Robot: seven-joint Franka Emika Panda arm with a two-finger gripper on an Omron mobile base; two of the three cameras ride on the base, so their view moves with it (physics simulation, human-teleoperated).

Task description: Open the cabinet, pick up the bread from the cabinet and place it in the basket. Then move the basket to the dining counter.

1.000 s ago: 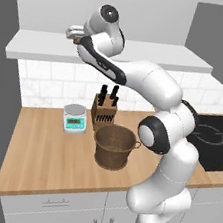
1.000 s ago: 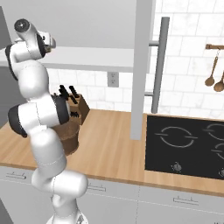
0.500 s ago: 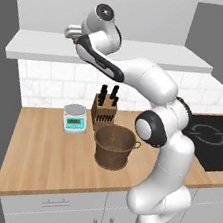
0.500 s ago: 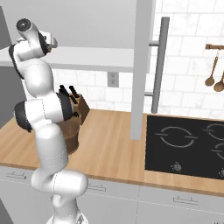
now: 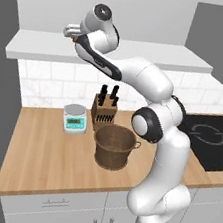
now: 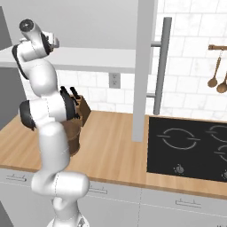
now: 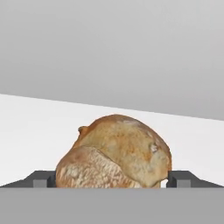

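Bread (image 7: 114, 153) lies on the white cabinet shelf (image 7: 39, 127) right in front of your claw (image 7: 112, 179), whose jaws stand wide open on either side of the loaf and hold nothing. You should expect a light, crusty loaf that gives a little and is rounded on top, so take it across its broad lower middle, where the sides look nearly parallel. Below, the basket (image 5: 115, 146) waits on the wooden surface (image 5: 40, 158) just in front of the knife block (image 5: 104, 110), with a kitchen scale (image 5: 75, 118) near its side.

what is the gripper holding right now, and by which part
Nothing yet: the open gripper has its fingers on either side of the bread, not closed on it.
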